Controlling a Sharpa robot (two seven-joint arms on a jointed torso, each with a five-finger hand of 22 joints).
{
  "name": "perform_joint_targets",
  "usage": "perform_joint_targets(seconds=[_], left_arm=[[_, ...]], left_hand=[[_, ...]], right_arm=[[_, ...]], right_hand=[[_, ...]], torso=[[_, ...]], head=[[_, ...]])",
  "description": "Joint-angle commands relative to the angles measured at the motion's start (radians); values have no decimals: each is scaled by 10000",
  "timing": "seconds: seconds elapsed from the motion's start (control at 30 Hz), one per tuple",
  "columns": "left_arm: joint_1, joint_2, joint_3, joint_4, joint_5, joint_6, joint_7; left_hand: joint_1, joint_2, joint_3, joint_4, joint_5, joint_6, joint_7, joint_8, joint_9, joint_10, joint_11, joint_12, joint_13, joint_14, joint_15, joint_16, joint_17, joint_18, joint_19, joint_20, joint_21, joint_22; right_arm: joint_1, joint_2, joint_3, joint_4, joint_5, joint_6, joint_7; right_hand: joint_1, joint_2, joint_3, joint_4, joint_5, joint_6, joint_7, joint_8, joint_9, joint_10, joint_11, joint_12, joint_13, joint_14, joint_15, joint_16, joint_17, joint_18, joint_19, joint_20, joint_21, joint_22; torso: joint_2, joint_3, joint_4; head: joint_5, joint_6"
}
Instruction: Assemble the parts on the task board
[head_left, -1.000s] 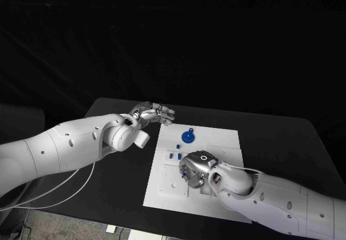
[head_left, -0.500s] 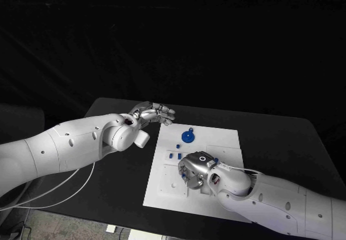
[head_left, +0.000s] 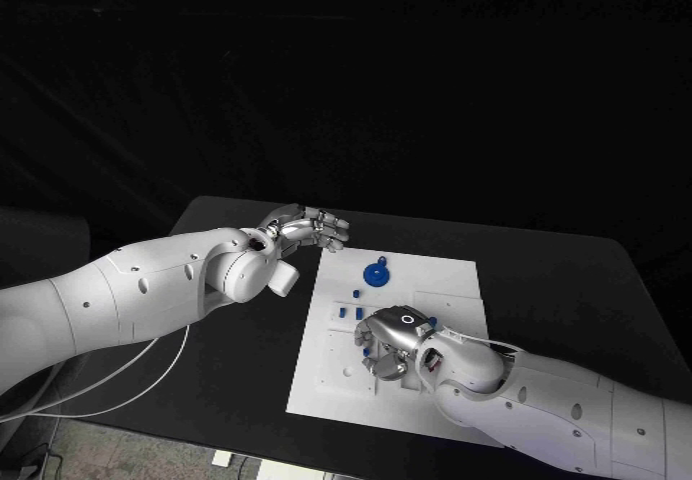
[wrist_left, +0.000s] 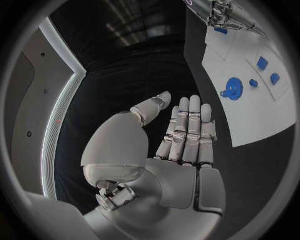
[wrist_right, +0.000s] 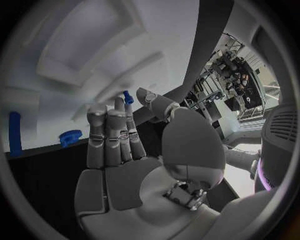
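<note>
One white task board (head_left: 433, 285) on black worktop (head_left: 231, 340), one blue gear-like part (head_left: 376, 274) at its twelve o'clock, three small blue parts (head_left: 348, 312), left robot hand (head_left: 304, 227) empty with fingers straight, right robot hand (head_left: 389, 343) empty near a small blue part (wrist_right: 128, 96).

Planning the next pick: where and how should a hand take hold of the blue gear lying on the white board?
Probably by its toothed rim, coming straight down from above: the blue gear lies flat on the white board, with open space around it. The left hand hovers nearest.
</note>
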Motion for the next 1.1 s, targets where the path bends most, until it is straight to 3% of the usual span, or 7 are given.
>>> perform_joint_targets(seconds=[0.03, 0.4, 0.63, 0.73, 0.83, 0.93, 1.1], left_arm=[[12, 17, 6, 11, 47, 157, 10], [12, -11, 5, 5, 45, 179, 5], [13, -19, 3, -126, 18, 193, 16], [13, -43, 3, -149, 5, 194, 51], [12, -22, 2, -270, 5, 215, 54], [11, 18, 1, -386, 5, 209, 63], [10, -28, 1, -395, -1, 171, 90]], left_hand=[[-47, -19, -58, 22, -46, -45, 5, 21, -9, -73, 10, -59, 13, 37, 46, -52, 15, -49, 31, -32, -71, 15], [-40, -22, -59, 25, -73, -62, 11, 19, -13, -72, 10, -59, 17, 43, 45, -67, 42, -49, 30, -31, -79, 24], [-31, -22, -56, 23, -79, -62, 11, 21, -13, -69, 9, -58, 19, 48, 44, -72, 53, -48, 31, -33, -81, 27], [-24, -25, -54, 20, -81, -62, 11, 23, -13, -67, 8, -56, 20, 50, 43, -75, 60, -47, 31, -33, -83, 29], [-19, -26, -52, 20, -83, -61, 10, 25, -13, -66, 7, -56, 22, 52, 42, -78, 66, -47, 31, -34, -85, 31], [-17, -26, -51, 20, -84, -61, 10, 26, -13, -65, 6, -55, 22, 53, 42, -79, 68, -47, 31, -34, -85, 31], [-14, -28, -51, 19, -86, -61, 10, 28, -13, -65, 6, -55, 23, 53, 42, -82, 73, -47, 31, -34, -87, 33]], right_arm=[[-13, -25, -5, 3, 195, -248, 92], [14, -695, 16, 681, 589, -1004, 230], [425, -1551, 549, 1147, 1599, -391, 162], [718, -1971, 688, 1309, 1771, -206, 225], [939, -2290, 872, 1330, 1853, 649, 166], [1102, -2389, 893, 992, 1748, 918, 184], [1107, -2472, 894, 745, 1374, 1080, 247]], right_hand=[[55, -107, -96, 14, 48, -98, 32, -78, -38, -134, 16, -88, -55, -1, 89, 7, -17, 674, -2, -96, -81, 117], [81, -171, -206, 44, 134, -165, 66, -103, -81, -163, 60, -188, -162, -7, 133, 21, -31, 674, 18, -96, -120, 111], [145, -146, -251, 72, 96, -94, 29, -52, -83, 174, -40, -45, -129, 1, 40, 34, -42, 674, 62, -111, -134, 112], [171, -156, -329, 35, 220, -91, 32, -44, -90, 235, -68, -29, -126, 6, 11, 41, -48, 674, 87, -121, -128, 124], [154, -155, -474, -14, 338, -108, 38, -44, -103, 233, -67, -51, -140, 7, 10, 48, -54, 674, 97, -126, -127, 139], [165, -150, -530, -48, 349, -127, 40, -52, -112, 193, -58, -83, -156, 11, 18, 56, -54, 674, 100, -130, -128, 142], [40, -158, -1002, -249, 65, -351, -19, -146, -177, -382, 160, -444, -369, -38, 229, 78, -51, 674, 88, -119, -203, 110]], torso=[[3, 1, -4], [-2, 9, -9], [-6, 10, -17], [-11, 1, -26], [-10, 2, -39], [-16, 15, -40], [-10, 25, -24]], head=[[-5, 5], [-23, 35], [-146, 155], [-177, 203], [-180, 234], [-206, 279], [-217, 335]])
